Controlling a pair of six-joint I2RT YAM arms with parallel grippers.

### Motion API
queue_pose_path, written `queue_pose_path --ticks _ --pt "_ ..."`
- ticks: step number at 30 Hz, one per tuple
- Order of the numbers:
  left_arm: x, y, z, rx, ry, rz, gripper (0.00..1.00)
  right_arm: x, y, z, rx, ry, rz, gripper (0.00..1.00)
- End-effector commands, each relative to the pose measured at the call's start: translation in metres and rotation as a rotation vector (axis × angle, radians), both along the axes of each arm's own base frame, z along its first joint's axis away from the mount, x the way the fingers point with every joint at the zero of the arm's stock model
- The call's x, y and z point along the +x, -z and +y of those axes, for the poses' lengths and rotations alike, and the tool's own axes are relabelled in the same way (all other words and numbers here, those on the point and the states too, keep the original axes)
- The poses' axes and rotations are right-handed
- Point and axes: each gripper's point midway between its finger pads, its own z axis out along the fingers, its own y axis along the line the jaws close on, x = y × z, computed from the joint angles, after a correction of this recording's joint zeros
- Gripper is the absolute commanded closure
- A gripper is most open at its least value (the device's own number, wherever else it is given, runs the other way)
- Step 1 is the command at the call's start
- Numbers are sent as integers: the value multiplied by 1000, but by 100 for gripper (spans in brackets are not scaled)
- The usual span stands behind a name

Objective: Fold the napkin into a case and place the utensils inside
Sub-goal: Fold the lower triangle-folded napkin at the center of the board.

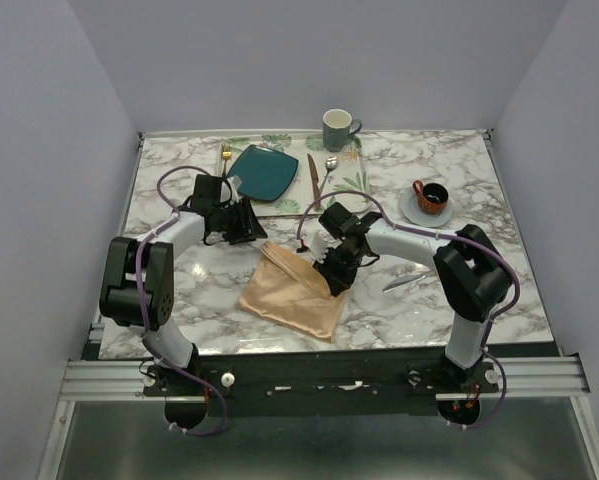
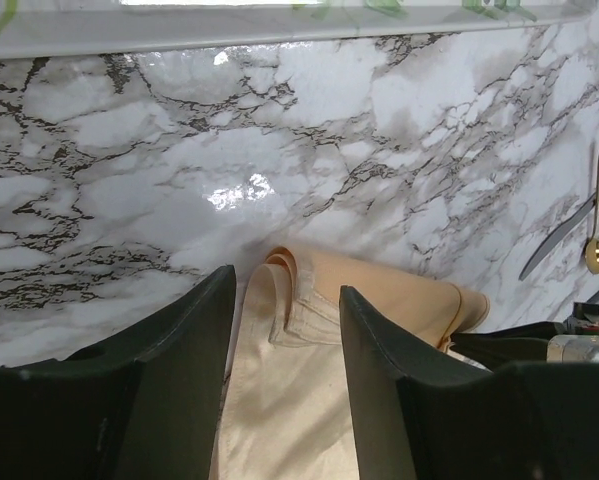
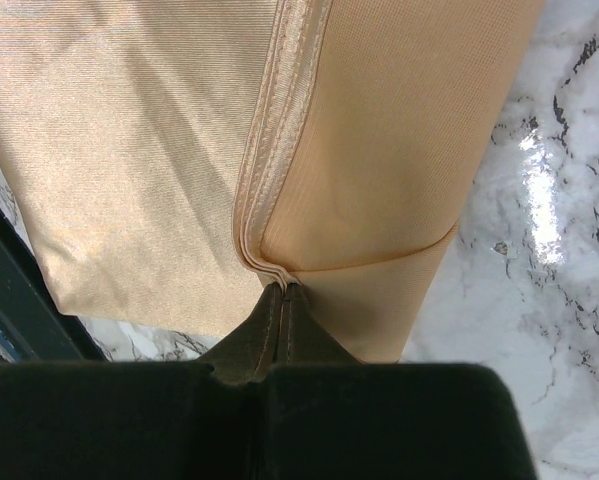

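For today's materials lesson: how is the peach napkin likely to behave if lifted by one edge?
Probably floppy: the napkin lies in soft rounded folds, so it should drape. Likely light: the right fingers pinch its hem layers shut. May unfold when raised.

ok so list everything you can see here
napkin: one, peach-tan, folded, near centre of table
silver knife: one, silver-grey, right of napkin
gold spoon: one, beside silver knife
tray: one, white with green leaves, far side
plate: one, teal, on tray
fork: one, gold, left of plate
brown-handled knife: one, right of plate
mug: one, grey-green, tray's far edge
cup: one, orange, on pale saucer, far right
table: one, white-grey marble
left end effector: one, black, open over napkin
right end effector: one, black, shut on napkin's edge
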Motion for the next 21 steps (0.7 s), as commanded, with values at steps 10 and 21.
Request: queue_pose_path --ticks 10,21 --pt "-3 13 -14 -17 21 72 54 5 -5 -4 -13 -22 -52 99" --pt "-26 4 -11 -4 41 82 91 -2 -38 0 37 -9 -43 99"
